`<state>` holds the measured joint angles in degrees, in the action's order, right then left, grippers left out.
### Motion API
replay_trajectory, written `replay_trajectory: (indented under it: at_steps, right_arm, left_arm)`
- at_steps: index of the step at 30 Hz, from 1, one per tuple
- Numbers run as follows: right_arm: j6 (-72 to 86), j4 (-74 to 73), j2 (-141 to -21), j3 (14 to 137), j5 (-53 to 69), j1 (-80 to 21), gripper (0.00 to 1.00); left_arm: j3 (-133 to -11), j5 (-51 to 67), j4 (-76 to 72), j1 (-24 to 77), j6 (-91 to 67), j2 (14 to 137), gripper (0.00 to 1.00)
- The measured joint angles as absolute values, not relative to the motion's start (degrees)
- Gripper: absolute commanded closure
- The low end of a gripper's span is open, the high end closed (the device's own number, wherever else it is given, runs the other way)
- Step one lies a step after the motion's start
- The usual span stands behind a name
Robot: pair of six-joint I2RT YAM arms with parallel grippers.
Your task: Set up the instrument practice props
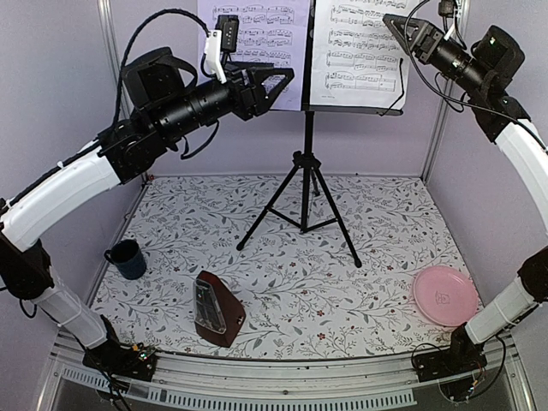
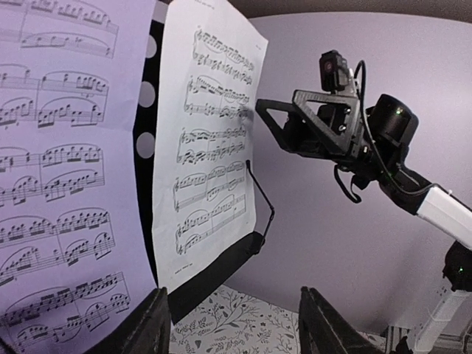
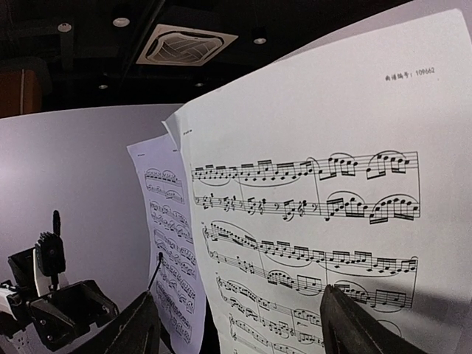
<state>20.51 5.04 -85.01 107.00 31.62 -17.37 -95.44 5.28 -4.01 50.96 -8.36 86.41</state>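
Black and spindly, the tripod music stand (image 1: 305, 184) is planted at the far middle of the flowered surface (image 1: 385, 231). Its desk (image 1: 351, 109) carries two white pages of printed music side by side, the left sheet (image 1: 257, 38) and the right sheet (image 1: 360, 43), both upright. Nearer, left of centre, sits the dark-red wooden metronome (image 1: 216, 310), a small pyramid. The left gripper (image 1: 287, 79) hangs by the left sheet, jaws spread, holding nothing. The right gripper (image 1: 392, 24) hovers at the right sheet, likewise wide open and empty. A dark blue mug (image 1: 127, 259) stands near left, a pink plate (image 1: 445, 295) near right.
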Motion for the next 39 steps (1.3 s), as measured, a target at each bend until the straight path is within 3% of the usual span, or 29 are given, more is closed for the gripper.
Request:
replay_trajectory:
  at_steps: [5,10,14,19,24,26,39]
  right_arm:
    - [20.5,5.0,-85.2,107.6,30.8,-17.4,0.25]
    - [19.6,2.7,-82.9,105.1,28.8,-17.4,0.25]
    - [19.0,1.1,-78.4,100.1,28.3,-17.4,0.25]
    - [18.5,0.3,-73.3,93.1,28.8,-17.4,0.19]
    - [17.4,-1.8,-71.2,88.4,29.9,-18.4,0.05]
    - [16.3,-3.6,-71.1,87.6,30.3,-19.9,0.00]
    - [7.8,-11.6,-72.7,83.2,24.2,-43.0,0.01]
  left_arm:
    - [-103.1,7.0,-3.7,53.0,-5.8,91.0,0.41]
    - [-103.3,7.0,-3.6,53.2,-4.5,91.4,0.39]
    - [-101.4,6.6,-3.6,53.2,-3.9,90.4,0.25]
    - [-94.0,5.0,-1.7,52.6,-4.6,85.7,0.11]
    - [-84.5,3.7,2.8,50.1,-7.9,79.4,0.01]
    - [-80.1,2.8,5.1,48.5,-9.8,76.7,0.01]
    - [-59.7,0.6,16.0,36.4,-23.9,59.9,0.01]
